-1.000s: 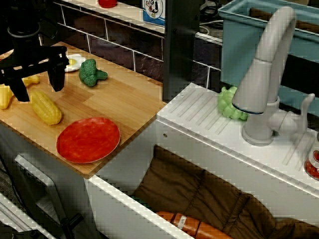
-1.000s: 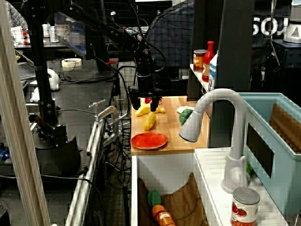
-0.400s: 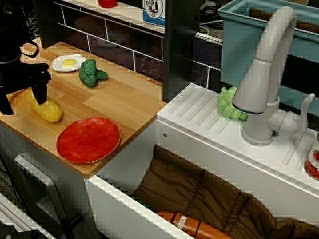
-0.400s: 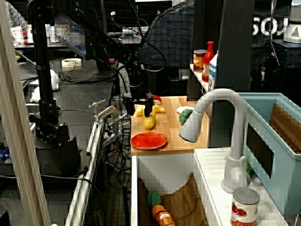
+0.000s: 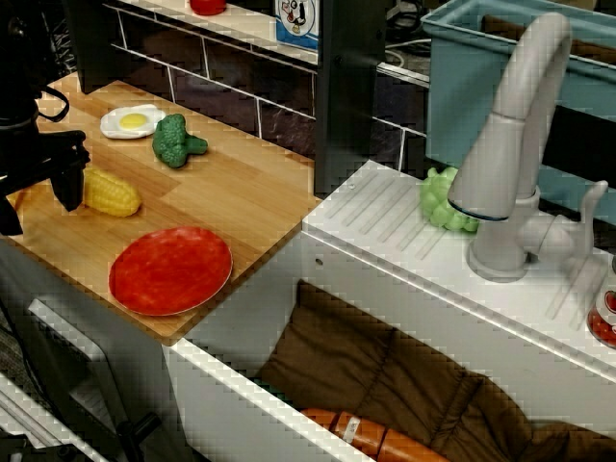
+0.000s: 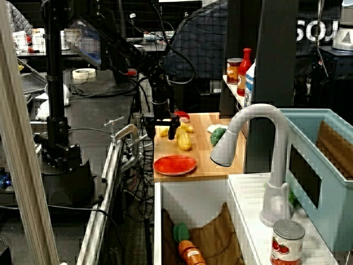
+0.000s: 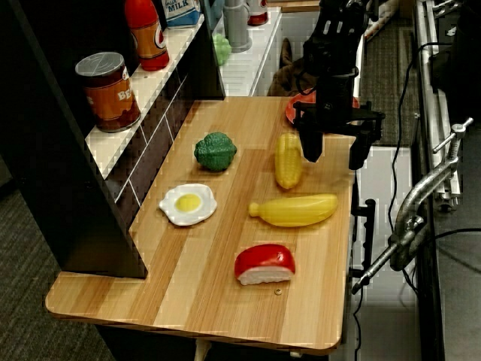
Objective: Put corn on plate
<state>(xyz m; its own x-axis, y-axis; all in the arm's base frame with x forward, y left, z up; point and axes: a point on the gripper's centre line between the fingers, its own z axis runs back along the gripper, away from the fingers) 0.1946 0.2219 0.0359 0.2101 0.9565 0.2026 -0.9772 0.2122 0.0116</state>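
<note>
The corn [image 5: 112, 192] is a stubby yellow ridged cob lying on the wooden counter, behind the plate; it also shows in the side view [image 6: 183, 139] and the overhead view [image 7: 288, 159]. The red-orange plate [image 5: 171, 269] lies empty at the counter's front edge [image 6: 175, 164]; overhead, only a sliver [image 7: 290, 111] shows behind the arm. My gripper [image 7: 334, 149] is open and empty, low over the counter's outer edge. Its near finger [image 7: 310, 145] stands right beside the corn; the corn lies outside the jaws. The gripper is also at the left in the front view [image 5: 38, 197].
A broccoli [image 7: 216, 151], a fried-egg dish [image 7: 188, 204], a smooth yellow banana [image 7: 294, 210] and a red-and-white piece [image 7: 264, 264] lie on the counter. A sink with a grey faucet [image 5: 510, 144] is to the right. A tiled wall and shelf run along the back.
My gripper came down over the corn and shifted toward the counter's outer edge. The corn turned and slid a little toward the wall; it now lies beside the gripper.
</note>
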